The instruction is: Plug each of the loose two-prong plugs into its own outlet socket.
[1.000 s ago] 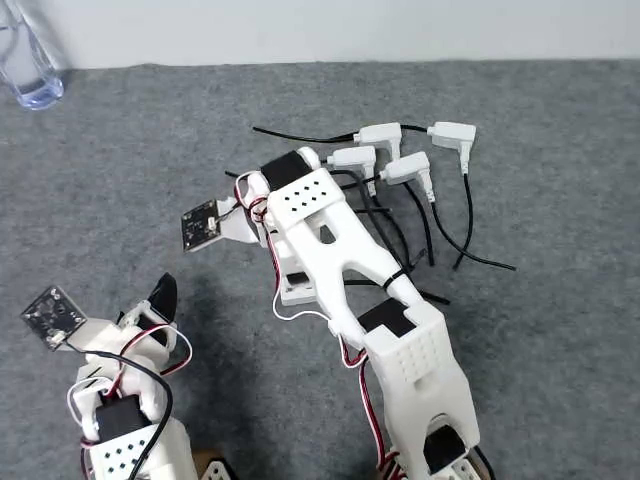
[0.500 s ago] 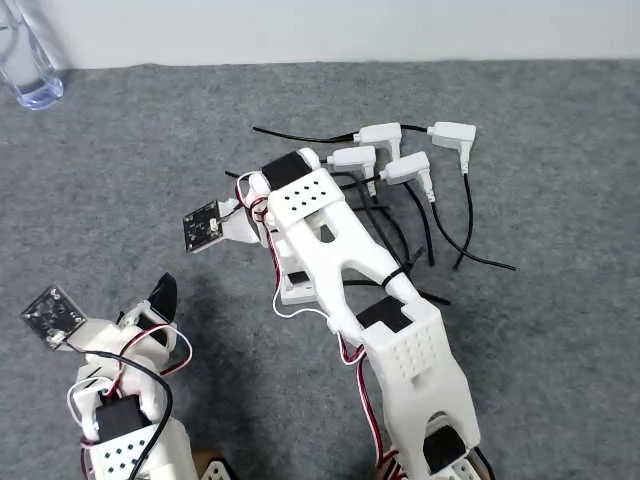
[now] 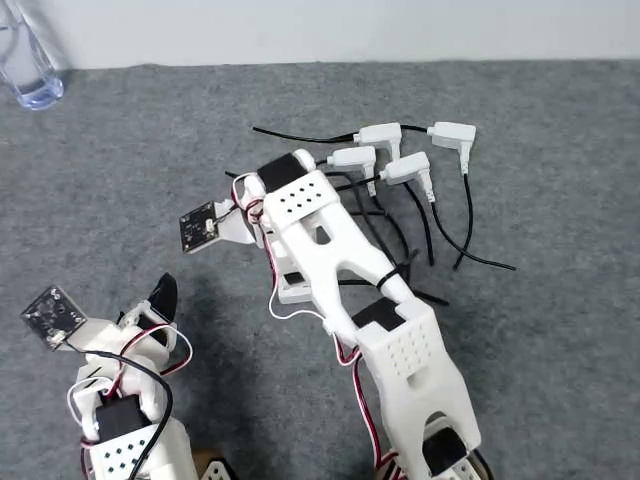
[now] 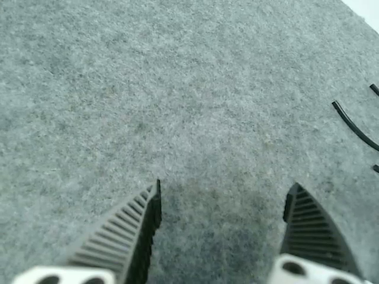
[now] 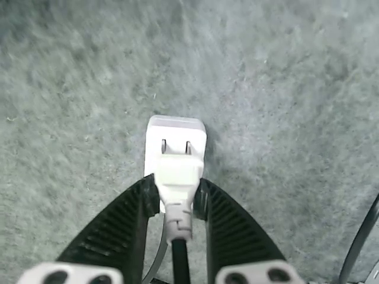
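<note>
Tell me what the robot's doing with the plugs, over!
Left tool open above bare mat. Right tool shut on plug, over socket, slots uncovered. Four plugs in sockets, tangled cords by that arm.

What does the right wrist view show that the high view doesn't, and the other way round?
Right wrist view: the right gripper shut on a white plug, right at a white outlet socket; whether the prongs are in is unclear. High view: four plugs in sockets with black cords beyond the right arm, the left arm near the front, a clear glass in the far corner. Both: the grey felt mat.
</note>
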{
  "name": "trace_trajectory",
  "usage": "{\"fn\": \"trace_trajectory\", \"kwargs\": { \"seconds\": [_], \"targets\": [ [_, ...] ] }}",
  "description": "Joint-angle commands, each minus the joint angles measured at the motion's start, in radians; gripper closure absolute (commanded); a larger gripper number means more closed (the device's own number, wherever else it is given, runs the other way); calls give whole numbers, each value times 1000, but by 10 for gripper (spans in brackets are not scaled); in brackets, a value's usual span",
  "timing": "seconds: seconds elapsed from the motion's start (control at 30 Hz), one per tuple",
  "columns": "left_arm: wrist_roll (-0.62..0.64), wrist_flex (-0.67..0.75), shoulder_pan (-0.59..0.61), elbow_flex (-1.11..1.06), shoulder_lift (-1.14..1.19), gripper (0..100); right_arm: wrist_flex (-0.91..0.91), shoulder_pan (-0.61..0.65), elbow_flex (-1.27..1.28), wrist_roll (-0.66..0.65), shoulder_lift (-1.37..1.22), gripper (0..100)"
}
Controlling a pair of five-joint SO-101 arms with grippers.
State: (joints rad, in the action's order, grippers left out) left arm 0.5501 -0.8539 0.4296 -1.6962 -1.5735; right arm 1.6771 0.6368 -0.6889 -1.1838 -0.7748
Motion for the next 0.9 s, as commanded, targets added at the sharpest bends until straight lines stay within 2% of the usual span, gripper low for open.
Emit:
{"fn": "trace_trajectory", "kwargs": {
  "seconds": [0.0, 0.3, 0.7, 0.87],
  "targets": [
    [-9, -5, -5, 5, -3, 682, -7, 65, 28, 35, -73, 990],
    [-9, -5, -5, 5, -3, 682, -8, 77, 26, 98, -157, 990],
    [-11, -5, -5, 5, -3, 682, 113, -10, 26, 97, -151, 990],
    [-11, -5, -5, 5, -3, 682, 110, 21, 26, 97, -154, 990]
  ]
}}
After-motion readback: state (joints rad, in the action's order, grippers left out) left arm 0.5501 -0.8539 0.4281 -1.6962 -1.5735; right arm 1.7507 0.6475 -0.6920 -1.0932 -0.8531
